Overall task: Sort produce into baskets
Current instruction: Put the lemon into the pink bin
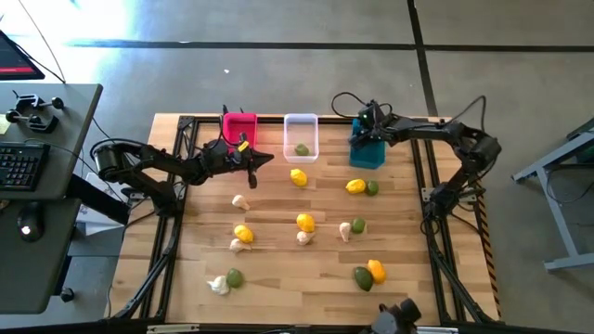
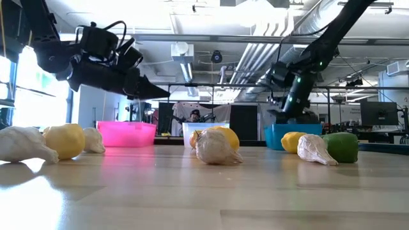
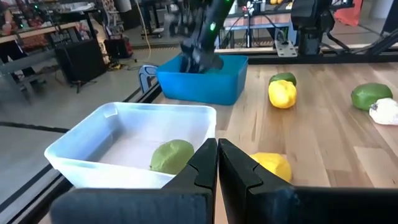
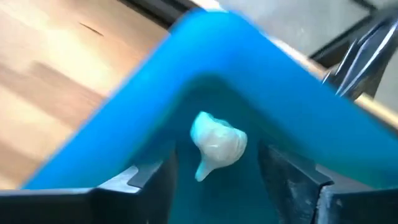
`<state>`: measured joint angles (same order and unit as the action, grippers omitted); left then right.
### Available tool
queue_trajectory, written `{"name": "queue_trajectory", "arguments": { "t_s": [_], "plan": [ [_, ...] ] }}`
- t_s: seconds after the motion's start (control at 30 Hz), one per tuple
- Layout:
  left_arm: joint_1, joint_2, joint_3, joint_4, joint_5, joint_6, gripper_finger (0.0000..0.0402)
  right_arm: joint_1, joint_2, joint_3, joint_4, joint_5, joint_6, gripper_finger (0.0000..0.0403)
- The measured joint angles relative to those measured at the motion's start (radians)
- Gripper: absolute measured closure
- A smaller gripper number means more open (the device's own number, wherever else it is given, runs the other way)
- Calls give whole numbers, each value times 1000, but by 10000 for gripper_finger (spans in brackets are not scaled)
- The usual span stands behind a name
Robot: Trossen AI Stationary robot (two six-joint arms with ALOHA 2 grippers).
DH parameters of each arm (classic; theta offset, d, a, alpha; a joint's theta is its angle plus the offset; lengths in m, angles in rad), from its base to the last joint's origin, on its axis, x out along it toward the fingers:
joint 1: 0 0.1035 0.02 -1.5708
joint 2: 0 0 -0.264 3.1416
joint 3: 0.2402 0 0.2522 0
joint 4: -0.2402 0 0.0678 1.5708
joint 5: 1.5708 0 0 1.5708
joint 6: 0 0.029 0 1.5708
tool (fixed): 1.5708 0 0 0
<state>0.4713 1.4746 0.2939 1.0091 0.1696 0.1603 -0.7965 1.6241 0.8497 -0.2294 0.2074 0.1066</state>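
My right gripper (image 1: 364,130) hangs open over the teal bin (image 1: 368,153). In the right wrist view its fingers (image 4: 149,177) stand on either side of an off-white garlic (image 4: 217,146), which lies inside the bin apart from them. My left gripper (image 1: 265,160) is shut and empty, above the table between the pink bin (image 1: 239,128) and the white bin (image 1: 301,134). The white bin holds one lime (image 3: 171,155). Lemons, limes and garlics lie scattered on the table, the nearest being a lemon (image 1: 298,177) just past my left fingertips (image 3: 217,163).
Loose produce covers the middle and near part of the wooden table (image 1: 278,269): a lemon (image 1: 355,186) and a lime (image 1: 372,188) by the teal bin, a garlic (image 1: 240,201), and a lemon (image 1: 304,222). The three bins stand in a row at the far edge.
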Motion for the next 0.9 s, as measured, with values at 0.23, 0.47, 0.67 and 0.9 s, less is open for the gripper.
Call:
{"name": "queue_trajectory", "arguments": {
  "t_s": [0.23, 0.47, 0.67, 0.9],
  "plan": [
    [0, 0, 0, -8, 0, -3, 401, 88, -247, 1, -135, -55, -106, 183],
    [0, 0, 0, -17, 0, -2, 401, 275, -416, 1, -324, -297, -133, 183],
    [0, 0, 0, -19, 9, -2, 401, 478, -406, 0, -424, -245, -104, 177],
    [0, 0, 0, -26, 29, -5, 401, 600, -316, 0, -427, -141, -86, 124]
  ]
}}
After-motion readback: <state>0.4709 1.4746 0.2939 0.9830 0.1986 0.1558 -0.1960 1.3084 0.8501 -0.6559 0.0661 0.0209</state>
